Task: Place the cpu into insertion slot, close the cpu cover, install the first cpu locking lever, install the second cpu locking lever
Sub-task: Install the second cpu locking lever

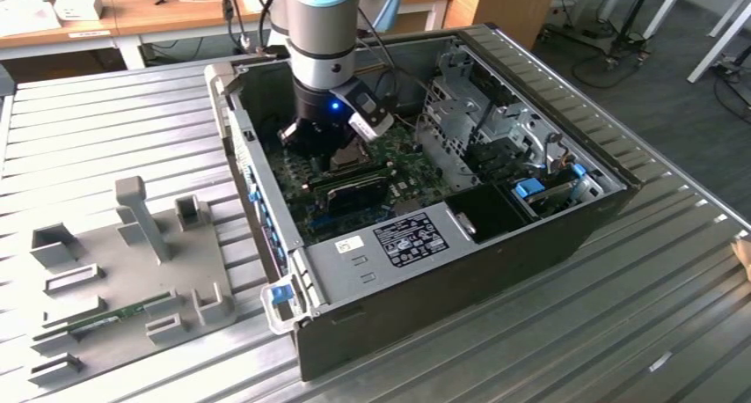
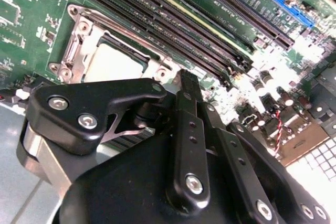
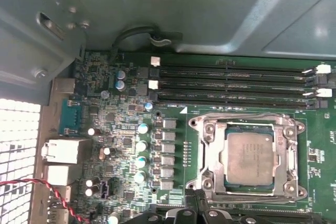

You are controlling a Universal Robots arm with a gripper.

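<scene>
Cpu [image 3: 249, 158], pale square chip: seated flat in the insertion slot [image 3: 210, 174] on the green motherboard [image 3: 126, 129], just ahead of the fingers [image 2: 189, 90], not held. Cpu cover [image 3: 251, 120]: silver frame lying around the chip, as far as can be judged. Fingers: lowered inside the open computer case [image 1: 564, 236] on the ribbed tabletop [image 1: 105, 139], close above the socket; pressed together.

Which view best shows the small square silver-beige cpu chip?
The first wrist view: the small square silver-beige cpu chip lies face-up, unobstructed inside the silver metal cover frame. In the second wrist view the black gripper linkage hides part of it. The exterior view cannot settle it.
</scene>
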